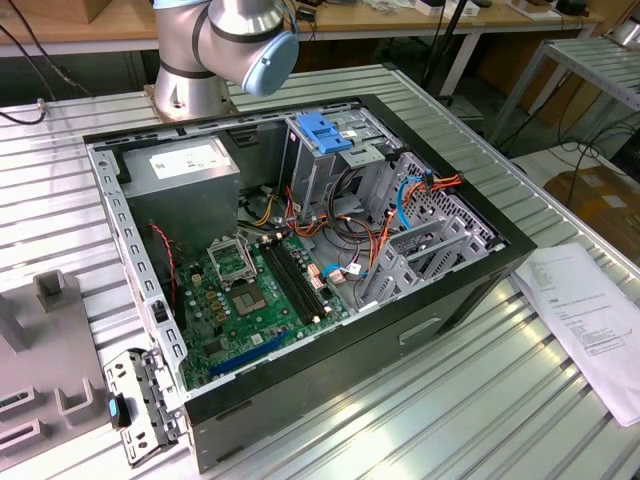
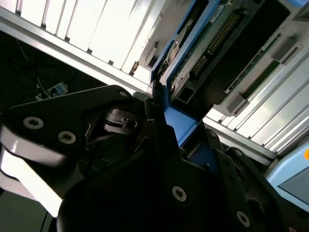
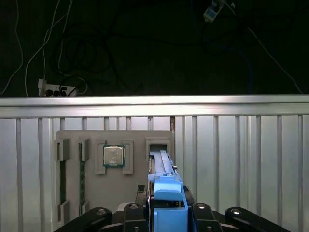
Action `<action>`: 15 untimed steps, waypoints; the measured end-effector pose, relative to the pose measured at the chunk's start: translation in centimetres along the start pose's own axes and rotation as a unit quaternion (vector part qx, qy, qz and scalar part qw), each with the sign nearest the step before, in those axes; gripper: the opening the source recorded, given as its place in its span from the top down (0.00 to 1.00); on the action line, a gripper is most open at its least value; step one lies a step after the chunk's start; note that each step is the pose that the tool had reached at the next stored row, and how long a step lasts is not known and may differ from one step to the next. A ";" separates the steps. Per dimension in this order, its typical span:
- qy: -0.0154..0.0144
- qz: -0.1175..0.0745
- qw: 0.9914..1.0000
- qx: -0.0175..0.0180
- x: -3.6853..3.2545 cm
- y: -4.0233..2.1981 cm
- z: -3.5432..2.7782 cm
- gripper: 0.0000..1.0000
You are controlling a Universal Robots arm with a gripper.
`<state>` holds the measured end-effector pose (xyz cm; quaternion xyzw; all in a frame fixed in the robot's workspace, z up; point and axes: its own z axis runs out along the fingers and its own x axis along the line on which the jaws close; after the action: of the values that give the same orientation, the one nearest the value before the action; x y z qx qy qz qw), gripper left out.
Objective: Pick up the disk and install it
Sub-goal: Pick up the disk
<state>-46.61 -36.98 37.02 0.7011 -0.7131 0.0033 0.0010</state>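
My claw (image 3: 167, 213) sits closest, pinched shut on the blue-framed disk (image 3: 162, 163), which hangs in the air above the grey holder (image 3: 77, 140). I reckon it could slip from my narrow grip.

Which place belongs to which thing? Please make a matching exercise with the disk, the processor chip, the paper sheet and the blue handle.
1 disk
2 processor chip
3 paper sheet
4 blue handle

a atop the drive cage
b on the table, exterior view's right
c gripped by the hand
d in the grey holder's square pocket

Pairs: 1-c, 2-d, 3-b, 4-a
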 end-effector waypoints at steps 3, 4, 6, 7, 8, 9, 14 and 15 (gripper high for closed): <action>0.000 0.000 1.000 0.000 0.00 0.00 -0.75 0.63; 0.000 0.000 1.000 0.000 0.01 0.00 -1.00 0.63; 0.000 0.000 1.000 0.000 0.01 -0.01 -1.53 0.63; 0.000 0.000 1.000 0.000 0.01 -0.01 -1.83 0.63; 0.000 0.000 1.000 0.000 0.01 -0.01 -2.17 0.63; 0.000 0.000 1.000 0.000 0.01 -0.02 -2.47 0.63; 0.000 0.000 1.000 0.000 0.02 -0.03 -4.03 0.63; 0.000 0.000 1.000 0.000 0.03 -0.03 -4.40 0.63</action>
<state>-46.60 -36.98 41.43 0.7010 -0.7131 0.0033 0.0010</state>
